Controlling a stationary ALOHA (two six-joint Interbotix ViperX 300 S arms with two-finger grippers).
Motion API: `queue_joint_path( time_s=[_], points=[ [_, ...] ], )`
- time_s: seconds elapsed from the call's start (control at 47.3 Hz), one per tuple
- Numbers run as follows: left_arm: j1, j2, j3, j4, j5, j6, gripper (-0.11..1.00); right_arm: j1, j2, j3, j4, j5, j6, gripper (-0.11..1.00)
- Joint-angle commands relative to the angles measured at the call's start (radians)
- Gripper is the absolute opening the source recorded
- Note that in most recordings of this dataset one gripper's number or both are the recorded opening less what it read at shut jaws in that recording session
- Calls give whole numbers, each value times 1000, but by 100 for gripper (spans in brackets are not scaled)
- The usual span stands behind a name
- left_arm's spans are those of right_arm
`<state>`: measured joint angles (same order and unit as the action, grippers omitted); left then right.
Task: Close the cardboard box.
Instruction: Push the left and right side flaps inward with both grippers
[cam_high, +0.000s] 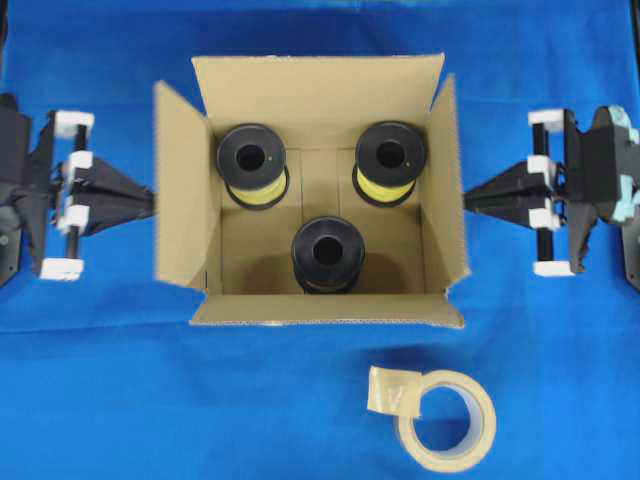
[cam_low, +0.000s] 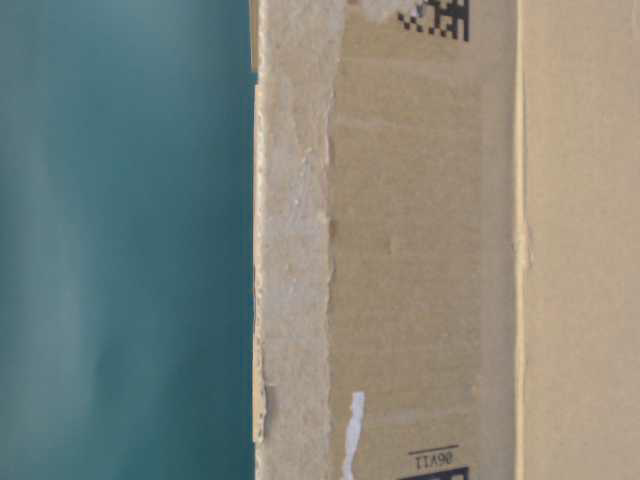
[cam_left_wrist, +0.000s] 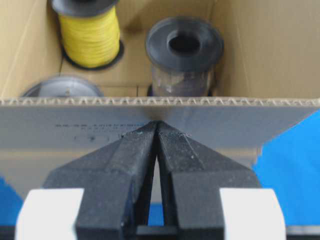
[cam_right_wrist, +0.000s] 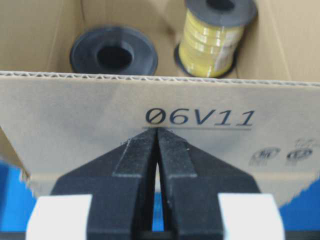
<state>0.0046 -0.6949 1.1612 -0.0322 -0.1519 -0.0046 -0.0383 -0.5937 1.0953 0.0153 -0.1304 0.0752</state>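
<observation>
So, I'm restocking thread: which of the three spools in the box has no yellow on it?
The spool nearest the tape roll, alone in front; the two spools behind it carry yellow thread.

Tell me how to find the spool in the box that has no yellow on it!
Look inside the big open brown cardboard box in the middle of the blue cloth. Three black-topped spools stand in it: two wound with yellow thread along the far wall, one alone nearer the beige tape roll. That lone dark spool shows no yellow.
</observation>
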Motion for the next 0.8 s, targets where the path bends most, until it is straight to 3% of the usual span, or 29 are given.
queue_joint_path(
  time_s=[0.0, 0.232, 0.486, 0.782],
  points=[
    [2, 51, -52, -2, -44, 2, 0, -2, 26, -40, -2, -52, -2, 0],
    [3, 225, -132, -2, -138, 2, 0, -5, 140, -84, 0, -153, -5, 0],
    [3, 420, -230, -2, -138, 2, 0, -9, 287, -138, 0, -163, -5, 0],
    [3, 546, -285, -3, -141, 2, 0, -11, 407, -144, 14, -218, -5, 0]
  ],
)
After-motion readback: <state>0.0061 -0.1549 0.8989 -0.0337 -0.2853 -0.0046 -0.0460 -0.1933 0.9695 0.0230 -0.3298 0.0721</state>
